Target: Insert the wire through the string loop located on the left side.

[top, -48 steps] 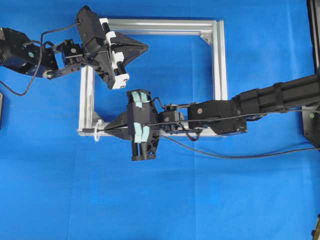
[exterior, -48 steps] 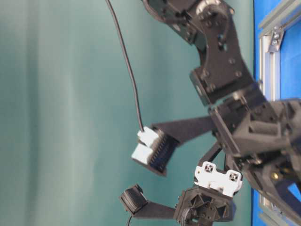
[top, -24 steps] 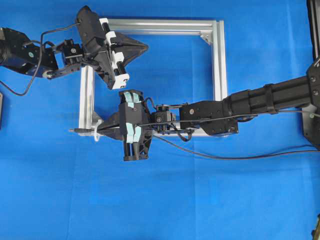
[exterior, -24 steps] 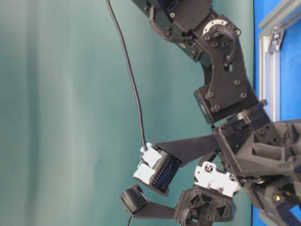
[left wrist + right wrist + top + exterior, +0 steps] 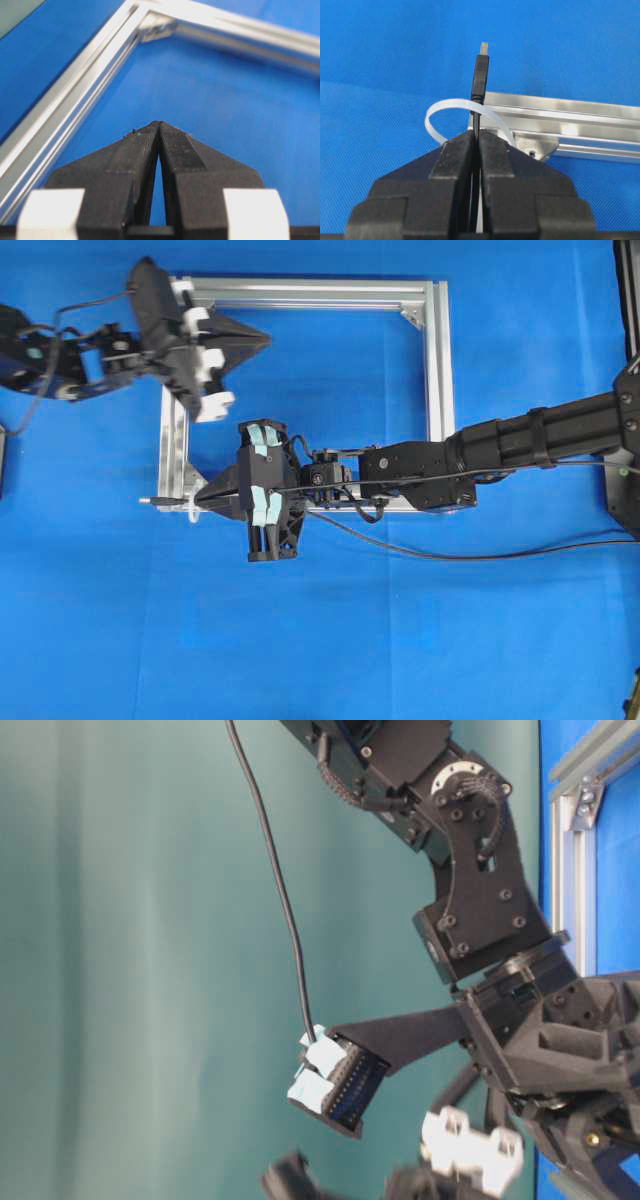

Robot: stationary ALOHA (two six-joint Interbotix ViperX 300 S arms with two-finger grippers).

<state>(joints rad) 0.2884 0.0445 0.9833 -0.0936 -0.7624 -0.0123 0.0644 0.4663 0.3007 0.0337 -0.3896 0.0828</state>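
The wire [image 5: 150, 501] is a thin black cable, and its plug [image 5: 480, 75] sticks out left past the frame's lower left corner. My right gripper [image 5: 200, 500] is shut on the wire just behind the plug, its tips [image 5: 476, 134] at the white string loop [image 5: 440, 112]. In the right wrist view the wire crosses the loop's far arc. I cannot tell whether it runs inside the loop [image 5: 192, 512]. My left gripper [image 5: 268, 339] is shut and empty, hovering inside the frame's upper left corner [image 5: 159, 123].
The silver aluminium frame [image 5: 436, 370] lies flat on the blue cloth, with its rail [image 5: 75, 90] to the left of my left fingers. The wire's slack [image 5: 450, 555] trails right, below my right arm. The right arm fills the table-level view.
My right gripper pushed the wire's plug left, past the frame corner, then held still. My left arm has drawn back to the left.
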